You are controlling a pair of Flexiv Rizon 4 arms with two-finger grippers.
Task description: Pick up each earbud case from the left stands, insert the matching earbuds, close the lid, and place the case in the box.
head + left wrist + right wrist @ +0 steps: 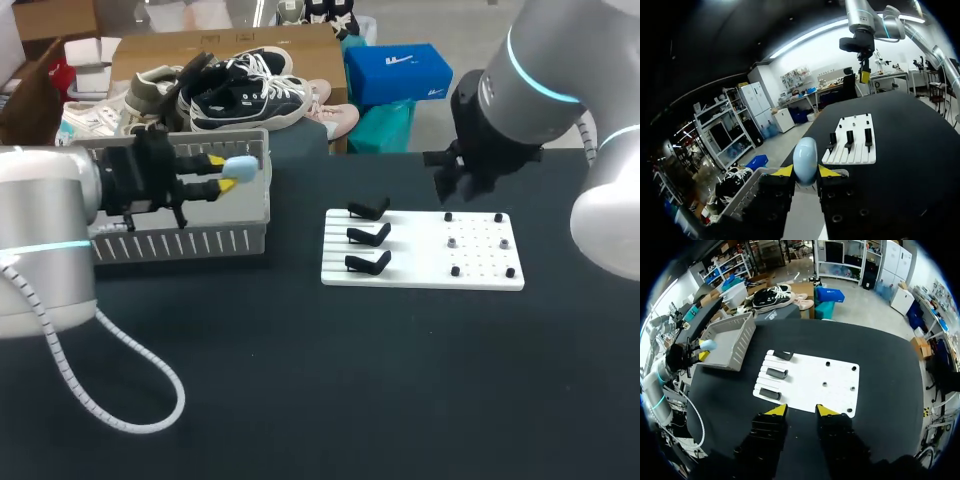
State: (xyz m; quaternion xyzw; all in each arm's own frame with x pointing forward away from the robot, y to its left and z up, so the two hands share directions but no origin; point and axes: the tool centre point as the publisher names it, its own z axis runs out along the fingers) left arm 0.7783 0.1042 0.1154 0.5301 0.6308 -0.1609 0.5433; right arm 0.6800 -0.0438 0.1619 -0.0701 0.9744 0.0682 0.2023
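While the left tool (805,171) pinches a smooth, egg-shaped pale-blue case (805,156), the right tool (801,410) hangs released.

A black table (300,380) carries a white board (420,262) with 4 black pegs (448,217).

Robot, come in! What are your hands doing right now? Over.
Left gripper shut on blue case, over the basket. Right gripper open, empty, above the white board. Three stands bare. Nothing in the way.
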